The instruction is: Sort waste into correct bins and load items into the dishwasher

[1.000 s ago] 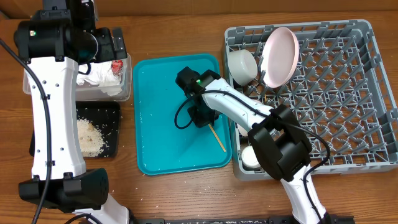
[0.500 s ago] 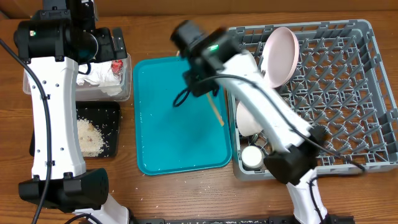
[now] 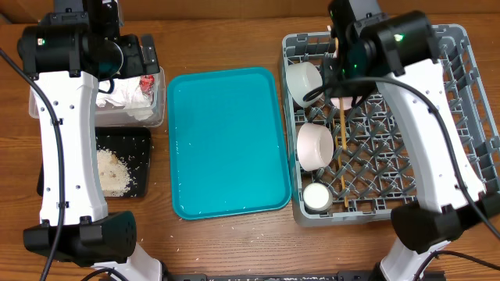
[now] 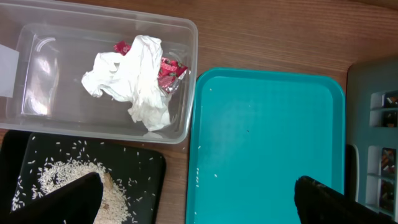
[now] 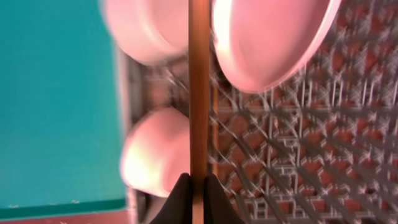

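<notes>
One chopstick (in right end effector), two bowls

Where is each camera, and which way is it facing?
Overhead: above the table, looking straight down at teal tray, dish rack, left arm, right arm.
Left wrist: over the clear tub, looking down; dark fingers at bottom edge.
Right wrist: over the rack, looking down; fingers pinch a chopstick.
All share the teal tray.

Teal tray: surface open, free passage above. Right of it, dish rack's nearest column blocked by pale bowl, white bowl, cup; right arm with held chopstick overhead. Left of it, left arm overhangs clear tub, black tray.
</notes>
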{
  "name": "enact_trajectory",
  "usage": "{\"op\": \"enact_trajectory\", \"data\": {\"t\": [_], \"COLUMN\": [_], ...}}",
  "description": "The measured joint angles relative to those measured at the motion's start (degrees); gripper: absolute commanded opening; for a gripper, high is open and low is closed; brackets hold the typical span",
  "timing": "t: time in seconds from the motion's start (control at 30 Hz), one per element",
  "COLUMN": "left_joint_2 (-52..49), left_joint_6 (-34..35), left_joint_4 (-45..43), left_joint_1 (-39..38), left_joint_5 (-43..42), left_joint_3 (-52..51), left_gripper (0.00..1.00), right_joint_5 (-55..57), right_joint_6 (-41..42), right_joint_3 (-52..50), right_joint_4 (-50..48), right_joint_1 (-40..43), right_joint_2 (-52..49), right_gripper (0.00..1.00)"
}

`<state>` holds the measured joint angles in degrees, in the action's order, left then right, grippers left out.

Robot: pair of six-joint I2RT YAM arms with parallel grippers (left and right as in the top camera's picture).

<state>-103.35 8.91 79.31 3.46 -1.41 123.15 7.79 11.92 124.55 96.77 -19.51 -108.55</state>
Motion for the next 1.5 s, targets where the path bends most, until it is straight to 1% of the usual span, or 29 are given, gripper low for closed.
{"op": "enact_trajectory", "data": {"t": [0.07, 0.2, 0.23, 0.27, 0.3, 0.33, 0.37, 0.4, 0.53, 0.57, 0.6, 0.63, 0.77, 0.87, 1.0, 1.2, 1.37, 1.5], "left_joint_2": [0.00, 0.00, 0.00, 0.00, 0.00, 0.00, 0.00, 0.00, 0.00, 0.00, 0.00, 0.00, 0.00, 0.00, 0.00, 0.00, 0.00, 0.00], "left_joint_6": [0.00, 0.00, 0.00, 0.00, 0.00, 0.00, 0.00, 0.00, 0.00, 0.00, 0.00, 0.00, 0.00, 0.00, 0.00, 0.00, 0.00, -0.02], "left_joint_4": [0.00, 0.02, 0.00, 0.00, 0.00, 0.02, 0.00, 0.00, 0.02, 0.02, 0.00, 0.04, 0.00, 0.02, 0.02, 0.00, 0.00, 0.00], "left_joint_1": [0.00, 0.00, 0.00, 0.00, 0.00, 0.00, 0.00, 0.00, 0.00, 0.00, 0.00, 0.00, 0.00, 0.00, 0.00, 0.00, 0.00, 0.00], "left_joint_5": [0.02, 0.00, 0.00, 0.00, 0.00, 0.00, 0.00, 0.00, 0.00, 0.00, 0.00, 0.00, 0.00, -0.02, 0.00, 0.00, 0.00, -0.02], "left_joint_3": [0.00, 0.00, 0.00, 0.00, 0.00, 0.00, 0.00, 0.00, 0.00, 0.00, 0.00, 0.00, 0.00, 0.00, 0.00, 0.00, 0.00, 0.00], "left_gripper": [1.00, 1.00, 1.00, 1.00, 1.00, 1.00, 1.00, 1.00, 1.00, 1.00, 1.00, 1.00, 1.00, 1.00, 1.00, 1.00, 1.00, 1.00], "right_joint_5": [0.66, 1.62, 1.70, 1.73, 1.70, 1.73, 1.73, 1.70, 1.62, 1.49, 1.42, 1.42, -0.02, -5.42, -11.04, -14.32, -14.64, -14.93], "right_joint_6": [0.04, 0.09, 0.07, 0.07, 0.07, 0.15, 0.24, 0.24, 0.17, 0.13, 0.17, 0.72, 1.79, 2.45, 0.59, -2.03, -6.25, -12.83], "right_joint_3": [-6.71, -16.44, -18.60, -20.09, -21.24, -21.79, -22.03, -22.03, -21.99, -21.51, -20.83, -19.43, -9.53, -0.52, 6.64, 8.04, 8.04, 7.58], "right_joint_4": [-1.53, -4.33, -5.01, -5.42, -5.62, -5.62, -5.42, -5.27, -3.82, -3.02, -2.56, -1.51, 0.42, 0.13, 0.09, 0.24, -0.20, -8.72], "right_joint_1": [0.59, 1.01, 1.31, 1.75, 2.34, 2.89, 3.56, 4.15, 5.11, 5.05, 4.87, 4.66, 3.34, 2.84, 2.58, 3.48, 7.72, 14.29], "right_joint_2": [-0.07, -0.39, -0.39, -0.44, -0.48, -0.55, -0.57, -0.57, -0.57, -0.57, -0.57, -0.57, -0.50, -0.42, 0.52, 2.45, 6.08, 12.76], "right_gripper": [0.04, 0.04, 0.06, 0.15, 0.38, 0.56, 0.62, 0.66, 0.73, 0.81, 0.93, 1.00, 1.00, 1.00, 1.00, 1.00, 1.00, 1.00]}}
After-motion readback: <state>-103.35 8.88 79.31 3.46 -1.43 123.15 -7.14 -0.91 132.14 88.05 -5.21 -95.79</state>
